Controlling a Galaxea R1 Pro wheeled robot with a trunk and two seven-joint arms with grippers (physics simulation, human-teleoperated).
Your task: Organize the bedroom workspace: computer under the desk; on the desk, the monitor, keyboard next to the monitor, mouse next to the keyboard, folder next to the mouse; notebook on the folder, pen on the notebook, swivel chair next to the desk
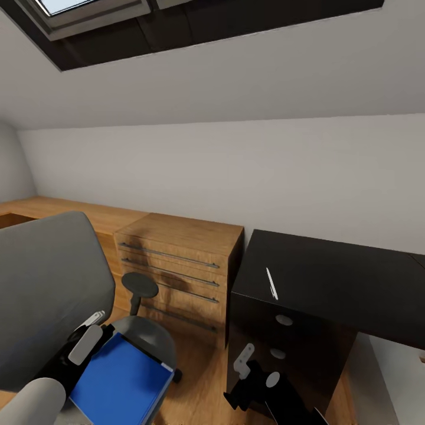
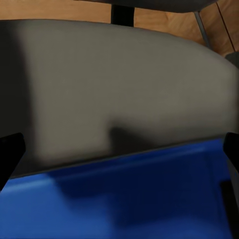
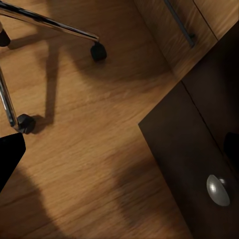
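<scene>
swivel chair (image 1: 50,289), grey, left of wood drawer unit (image 1: 177,265) | folder (image 1: 121,383), blue, flat on chair seat, between spread fingers of left gripper (image 1: 88,336), untouched | right gripper (image 1: 245,363) low by black desk (image 1: 330,277), finger state unclear | white pen (image 1: 271,283) on desk

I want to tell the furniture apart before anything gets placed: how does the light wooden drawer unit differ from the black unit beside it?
The wooden drawer unit is pale oak-coloured with long horizontal bar handles; the black unit is dark and glossy with round silver knobs. The black unit's top carries a white pen; the wooden unit's top is bare. The wooden unit stands nearer the swivel chair. Both stand on the wood floor against the same wall.
</scene>
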